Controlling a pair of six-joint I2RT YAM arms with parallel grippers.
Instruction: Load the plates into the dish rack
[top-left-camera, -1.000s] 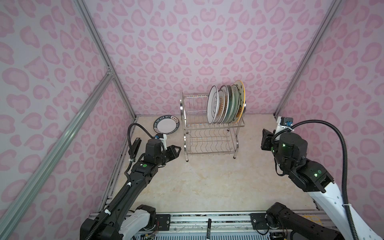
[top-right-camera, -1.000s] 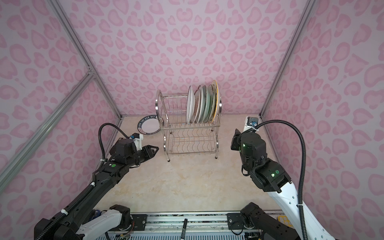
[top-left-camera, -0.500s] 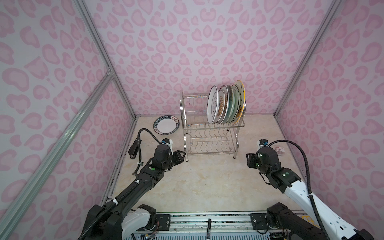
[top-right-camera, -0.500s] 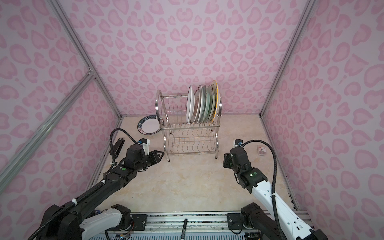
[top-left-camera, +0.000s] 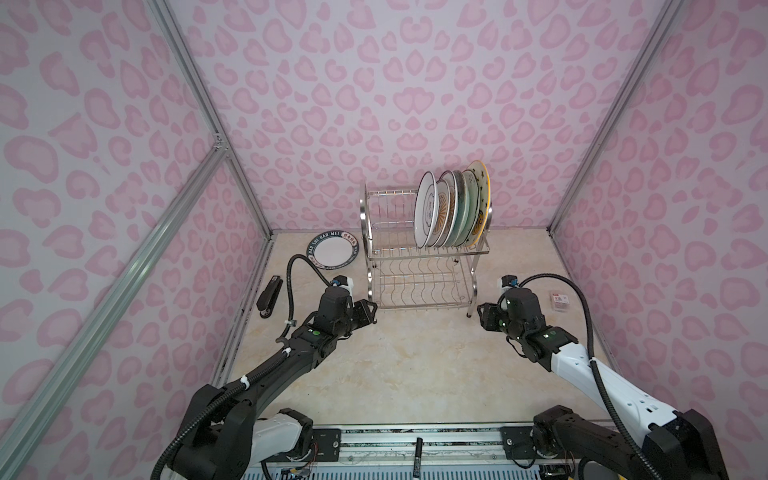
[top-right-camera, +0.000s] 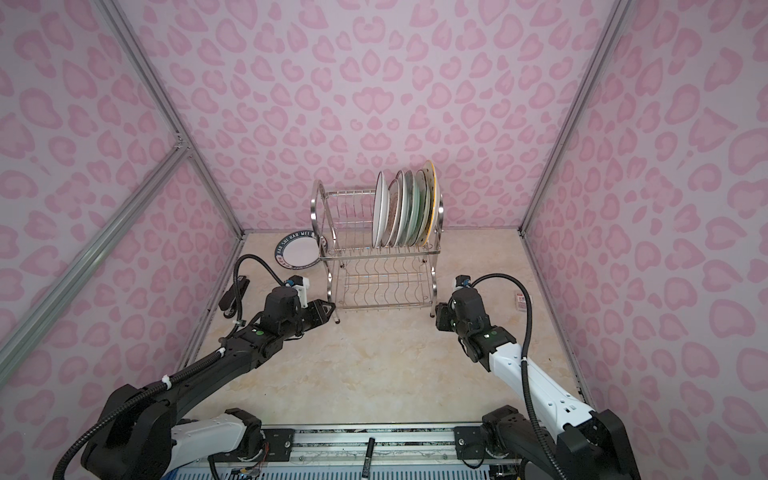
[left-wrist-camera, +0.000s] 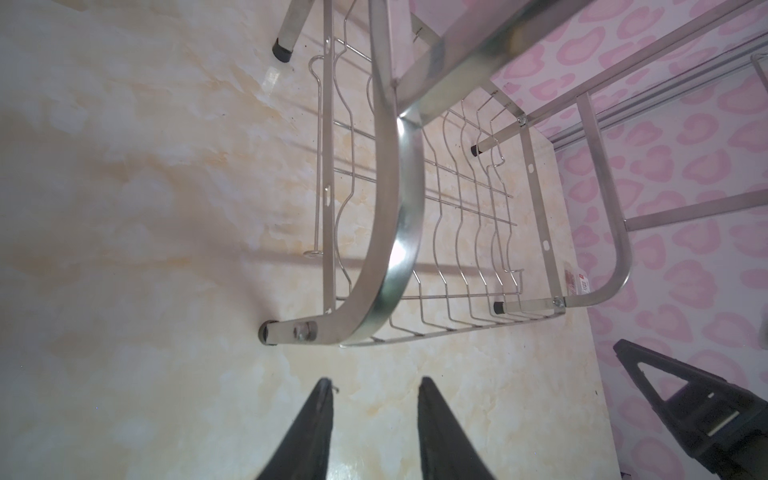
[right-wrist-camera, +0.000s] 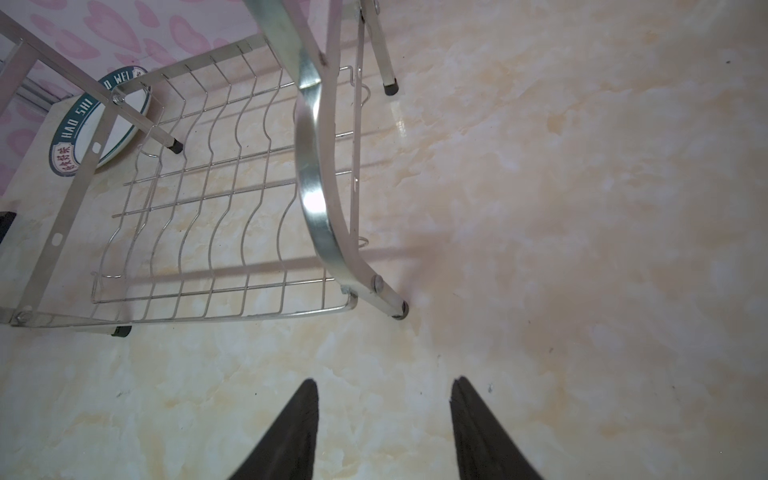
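While hovering over table (top-left-camera: 415, 374), left pincer (left-wrist-camera: 374, 380) and right pincer (right-wrist-camera: 384, 380) both stand apart, empty; dish rack (top-left-camera: 424, 270) just ahead, plates (top-left-camera: 451, 212) upright in upper tier; navy-lettered plate (top-left-camera: 332, 253) flat beyond left pincer.

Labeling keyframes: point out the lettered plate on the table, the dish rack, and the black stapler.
lettered plate (top-left-camera: 332, 252), in a top view, on its white centre.
dish rack (left-wrist-camera: 405, 232), left wrist view, on the curved side tube.
black stapler (top-left-camera: 269, 296), in a top view, mid-body.
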